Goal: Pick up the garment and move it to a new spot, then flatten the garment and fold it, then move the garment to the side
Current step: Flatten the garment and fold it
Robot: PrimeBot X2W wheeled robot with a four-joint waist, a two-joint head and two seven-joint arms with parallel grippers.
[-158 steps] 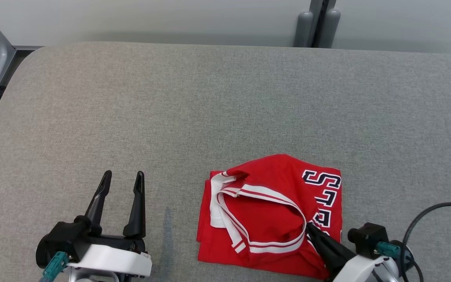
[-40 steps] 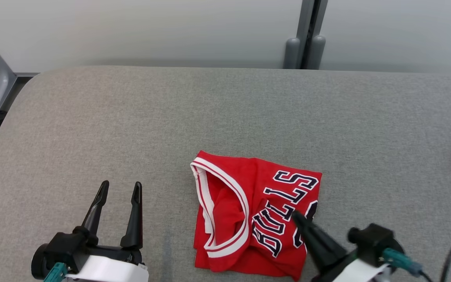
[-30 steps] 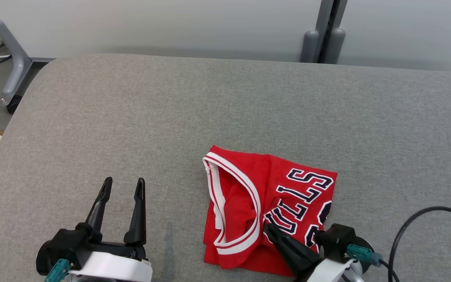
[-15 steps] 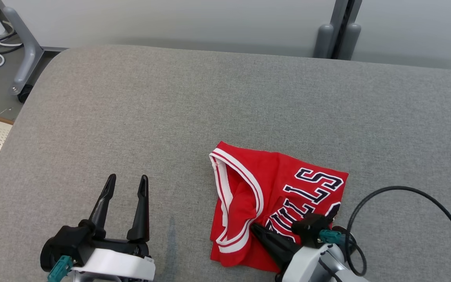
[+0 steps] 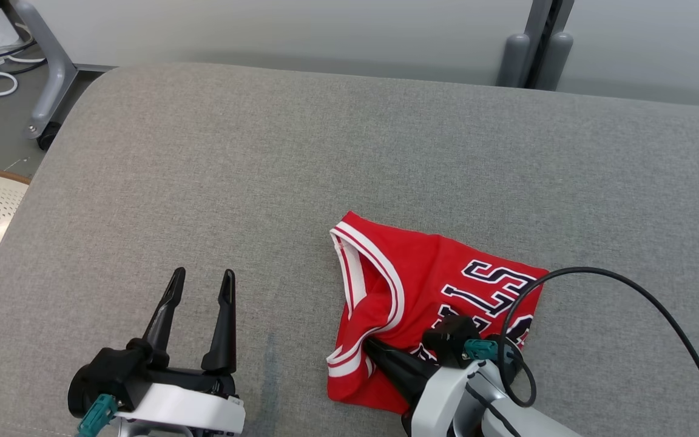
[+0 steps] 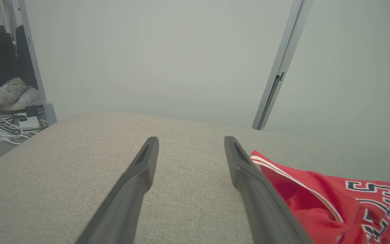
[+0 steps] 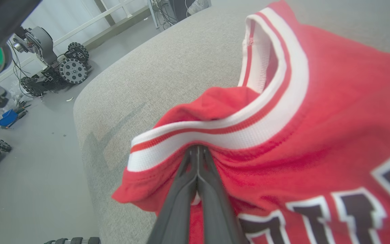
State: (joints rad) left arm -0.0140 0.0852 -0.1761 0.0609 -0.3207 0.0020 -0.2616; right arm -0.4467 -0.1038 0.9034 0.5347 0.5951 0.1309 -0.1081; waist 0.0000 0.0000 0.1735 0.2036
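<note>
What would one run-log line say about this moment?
right pincer: shut on red jersey trim | left pincer: open, empty, apart from jersey | jersey: folded, lying on grey padded surface

Red, white-trimmed garment [image 5: 425, 276]; grey table [image 5: 252, 152]

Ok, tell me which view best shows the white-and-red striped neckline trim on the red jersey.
Right wrist view: the white-and-red striped neckline trim of the red basketball jersey runs large across it, right gripper fingers pinching just under it. Head view shows most of its loop, smaller. Left wrist view catches a thin edge of it.
</note>
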